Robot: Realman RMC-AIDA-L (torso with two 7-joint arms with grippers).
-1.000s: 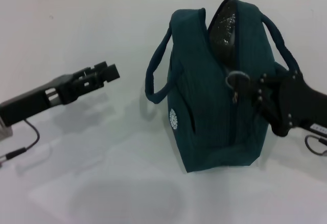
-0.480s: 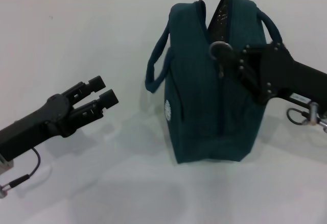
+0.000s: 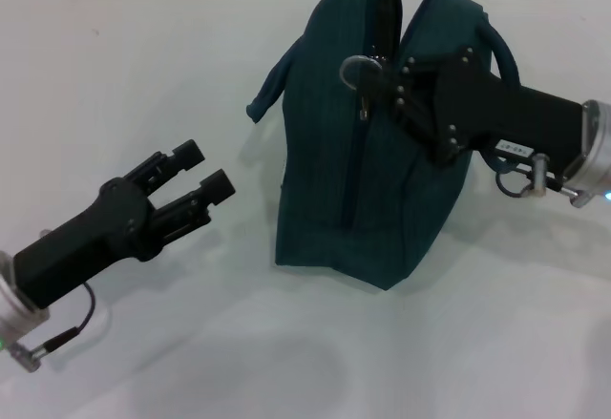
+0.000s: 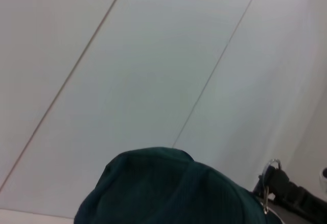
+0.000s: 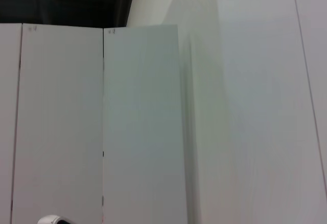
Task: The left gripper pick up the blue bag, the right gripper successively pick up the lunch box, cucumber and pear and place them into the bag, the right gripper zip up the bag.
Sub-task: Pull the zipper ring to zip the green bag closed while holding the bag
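The blue bag (image 3: pixel 368 142) stands upright on the white bench (image 3: pixel 143 75), toward its far edge and a little to the right of the middle. Its zipper runs closed up the near end of the bag, but the top gapes open in a wide V above the zipper ring. One loop handle (image 3: pixel 272 80) hangs out on the bag's left side, and the other shows partly behind the right arm.

The right tool (image 3: pixel 387 80) reaches in from the bench's right edge and is pressed against the upper part of the bag, right at the round metal zipper ring (image 3: pixel 361 73). Whether its fingers are clamped on the ring cannot be told, since the ring and the tool's body overlap there.

The left tool (image 3: pixel 199 176) hovers over the left half of the bench, well apart from the bag, with its two fingers spread and nothing between them.

In the left wrist view, the top of the bag (image 4: pixel 163 188) and the zipper ring (image 4: pixel 268 183) show against pale wall panels.
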